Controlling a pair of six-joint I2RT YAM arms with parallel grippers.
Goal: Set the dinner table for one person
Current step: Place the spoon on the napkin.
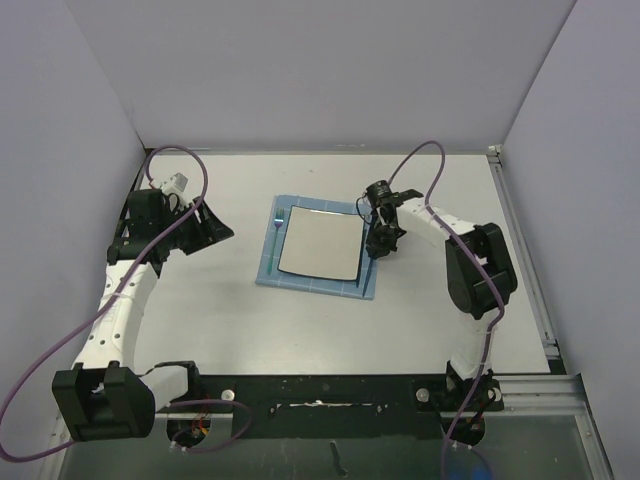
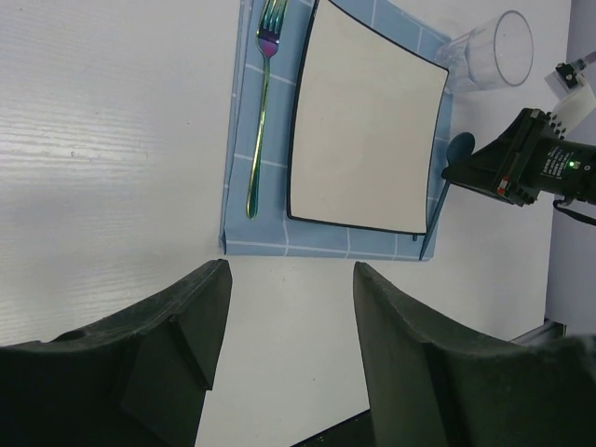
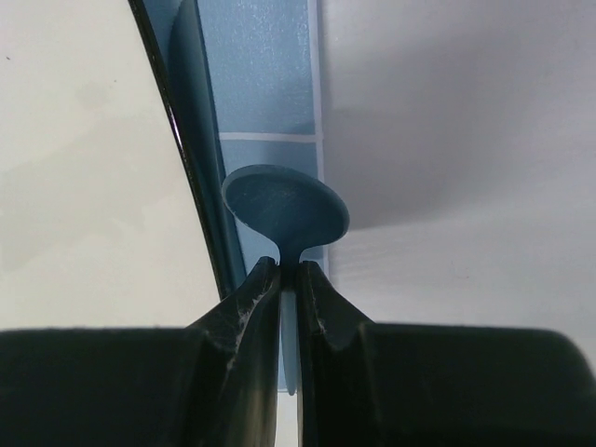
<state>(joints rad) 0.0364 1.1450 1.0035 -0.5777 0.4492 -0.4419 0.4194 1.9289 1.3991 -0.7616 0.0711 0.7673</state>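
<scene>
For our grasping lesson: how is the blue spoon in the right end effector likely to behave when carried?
The spoon looks thin and small, so probably light. The right end effector pinches only its narrow neck, so it may swivel. Its smooth surface could slip.

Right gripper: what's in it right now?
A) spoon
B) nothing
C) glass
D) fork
A: in the right wrist view the right gripper is pinched on the neck of a blue spoon, its bowl over the placemat strip beside the plate. The fork lies on the mat at the plate's other side.
</scene>
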